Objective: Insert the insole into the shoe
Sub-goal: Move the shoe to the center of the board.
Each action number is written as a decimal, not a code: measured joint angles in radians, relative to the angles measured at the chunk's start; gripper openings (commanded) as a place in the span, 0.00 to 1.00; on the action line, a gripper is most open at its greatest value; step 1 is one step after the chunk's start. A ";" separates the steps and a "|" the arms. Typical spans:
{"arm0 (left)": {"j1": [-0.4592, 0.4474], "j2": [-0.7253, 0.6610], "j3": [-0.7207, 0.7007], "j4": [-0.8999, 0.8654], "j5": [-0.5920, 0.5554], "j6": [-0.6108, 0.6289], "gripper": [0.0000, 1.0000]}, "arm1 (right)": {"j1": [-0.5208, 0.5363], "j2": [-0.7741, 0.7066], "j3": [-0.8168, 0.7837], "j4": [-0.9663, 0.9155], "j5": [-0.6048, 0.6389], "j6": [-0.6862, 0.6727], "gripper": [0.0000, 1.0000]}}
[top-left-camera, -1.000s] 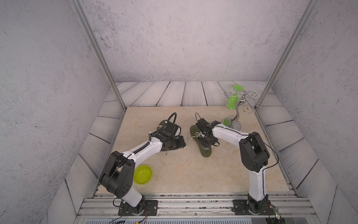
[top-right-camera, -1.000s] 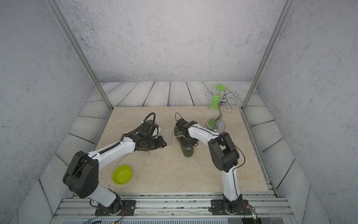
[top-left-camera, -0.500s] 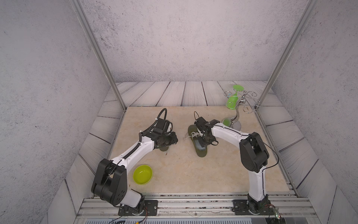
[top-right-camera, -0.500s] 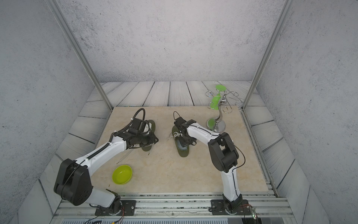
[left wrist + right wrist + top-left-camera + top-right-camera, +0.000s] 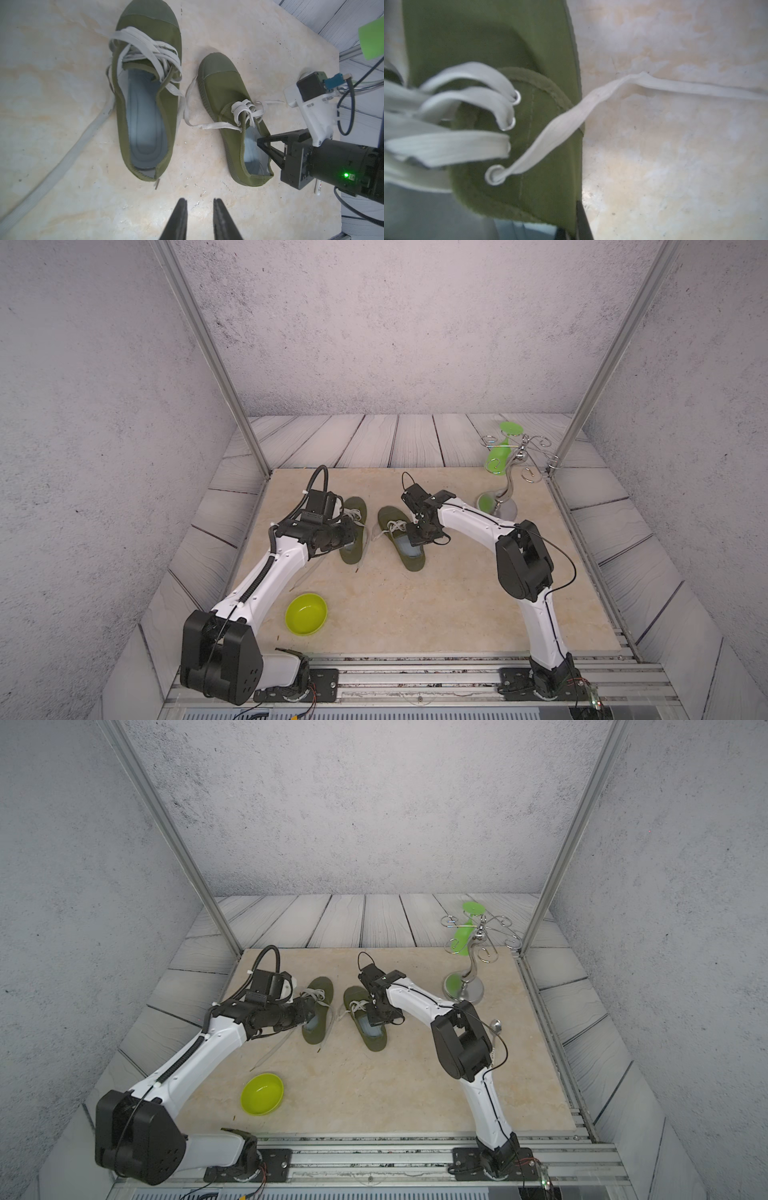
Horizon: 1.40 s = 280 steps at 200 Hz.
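The insole (image 5: 251,154) sits inside the shoe (image 5: 224,91) whose side rim the right tool (image 5: 258,142) pinches; the left tool (image 5: 200,200) hangs apart, empty.

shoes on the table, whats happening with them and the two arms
The right gripper is shut at the collar of the right shoe, tips in the opening over its pale insole. Whether it pinches the shoe's wall is unclear. The left gripper hovers open and empty above the table near the heel of the left shoe, whose grey insole already lies flat inside.
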State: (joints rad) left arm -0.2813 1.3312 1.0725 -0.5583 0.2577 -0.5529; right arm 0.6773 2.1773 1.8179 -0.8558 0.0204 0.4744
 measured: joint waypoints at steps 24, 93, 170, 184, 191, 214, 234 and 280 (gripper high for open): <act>0.020 -0.005 0.000 -0.013 0.002 0.009 0.26 | 0.002 0.000 -0.032 0.073 -0.026 0.101 0.00; 0.058 -0.007 0.000 -0.021 0.022 0.017 0.27 | 0.026 0.019 0.042 0.126 -0.091 0.256 0.00; 0.082 -0.051 -0.036 -0.021 0.035 0.031 0.27 | 0.056 0.106 0.103 0.166 -0.176 0.311 0.03; 0.086 -0.057 -0.042 -0.022 0.035 0.034 0.27 | 0.058 0.115 0.123 0.164 -0.187 0.302 0.03; 0.089 -0.061 -0.045 -0.022 0.035 0.034 0.27 | 0.059 0.115 0.126 0.164 -0.191 0.298 0.04; 0.095 -0.070 -0.050 -0.022 0.037 0.036 0.28 | 0.062 0.115 0.129 0.153 -0.198 0.282 0.29; 0.098 -0.070 -0.052 -0.021 0.040 0.038 0.29 | 0.067 0.115 0.126 0.146 -0.200 0.269 0.49; 0.108 -0.070 -0.055 -0.020 0.035 0.053 0.99 | 0.070 0.070 0.036 0.128 -0.124 0.213 0.89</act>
State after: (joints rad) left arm -0.1734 1.2610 1.0176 -0.5785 0.2928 -0.5003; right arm 0.7471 2.2475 1.8538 -0.7277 -0.1040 0.6872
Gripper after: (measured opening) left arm 0.539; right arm 0.746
